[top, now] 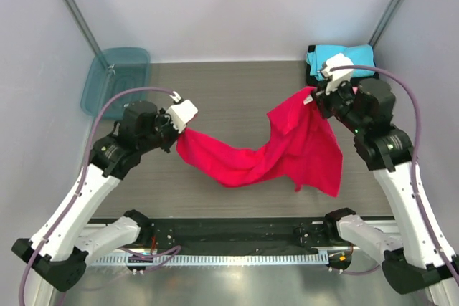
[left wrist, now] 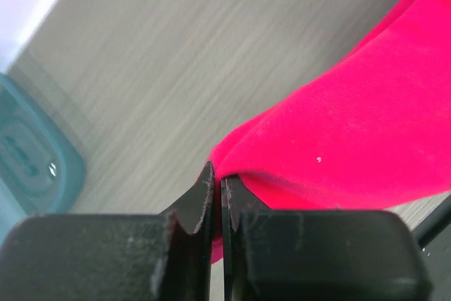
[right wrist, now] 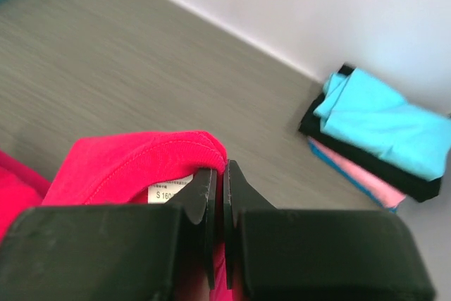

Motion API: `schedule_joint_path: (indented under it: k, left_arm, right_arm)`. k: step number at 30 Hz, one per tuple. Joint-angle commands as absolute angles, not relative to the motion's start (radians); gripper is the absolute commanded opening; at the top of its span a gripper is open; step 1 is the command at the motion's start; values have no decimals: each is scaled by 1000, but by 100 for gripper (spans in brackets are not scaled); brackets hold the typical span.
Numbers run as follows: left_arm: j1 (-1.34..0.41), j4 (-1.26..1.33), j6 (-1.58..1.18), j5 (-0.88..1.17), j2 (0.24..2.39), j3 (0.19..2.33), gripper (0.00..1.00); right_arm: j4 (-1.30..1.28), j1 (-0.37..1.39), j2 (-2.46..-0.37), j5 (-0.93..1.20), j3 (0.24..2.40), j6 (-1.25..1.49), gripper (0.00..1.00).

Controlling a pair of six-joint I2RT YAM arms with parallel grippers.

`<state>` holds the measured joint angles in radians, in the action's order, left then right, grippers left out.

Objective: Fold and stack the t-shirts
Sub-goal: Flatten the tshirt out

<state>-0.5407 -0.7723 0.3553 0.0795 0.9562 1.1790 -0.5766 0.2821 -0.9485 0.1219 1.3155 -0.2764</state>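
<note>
A large bright red t-shirt (top: 287, 150) hangs stretched between my two grippers above the table, sagging in the middle. My left gripper (top: 178, 134) is shut on its left edge; in the left wrist view the red cloth (left wrist: 352, 125) is pinched between the black fingers (left wrist: 204, 195). My right gripper (top: 315, 99) is shut on the shirt's collar, where a white size label (right wrist: 170, 189) shows beside the fingertips. A stack of folded t-shirts lies at the far right corner, cyan (top: 344, 59) on top, with black (right wrist: 366, 167) and pink (right wrist: 352, 174) beneath.
A translucent teal plastic bin (top: 115, 77) sits at the far left corner of the grey table (top: 237, 84). Metal frame posts rise at both back corners. A black rail with the arm bases runs along the near edge (top: 237, 234).
</note>
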Motion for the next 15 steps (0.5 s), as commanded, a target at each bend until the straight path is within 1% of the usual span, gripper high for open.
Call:
schedule_joint_path:
  k: [1, 4, 6, 7, 9, 10, 11, 12, 13, 14, 15]
  left_arm:
    - [-528, -752, 382, 37, 1034, 1131, 4]
    - [-461, -739, 341, 84, 1199, 1134, 5]
    - [-425, -717, 301, 136, 1302, 1175, 5]
    - [-395, -701, 287, 149, 1403, 1192, 5]
    - [-367, -695, 255, 182, 1524, 1294, 5]
    - [-341, -689, 244, 189, 1642, 1337, 5]
    - [-328, -687, 232, 190, 1695, 1382, 6]
    - [-315, -681, 216, 190, 1745, 1481, 6]
    - [-290, -678, 186, 193, 1799, 1532, 6]
    - [-281, -680, 178, 195, 1883, 1581, 7]
    - [-270, -680, 167, 183, 1925, 1686, 12]
  right_arm:
    - [-595, 281, -1066, 118, 1235, -259, 1]
    - [-540, 278, -1162, 103, 1169, -297, 1]
    - [-497, 270, -1236, 98, 1137, -325, 1]
    - [-477, 264, -1259, 81, 1128, -327, 1]
    - [-443, 238, -1340, 74, 1124, -336, 1]
    - [-434, 227, -1368, 66, 1129, -331, 1]
    - [-420, 216, -1405, 54, 1156, -322, 1]
    - [-416, 200, -1439, 54, 1179, -315, 1]
    - [-414, 175, -1515, 54, 1207, -298, 1]
    - [-411, 166, -1552, 46, 1273, -292, 1]
    - [-410, 160, -1589, 34, 1310, -285, 1]
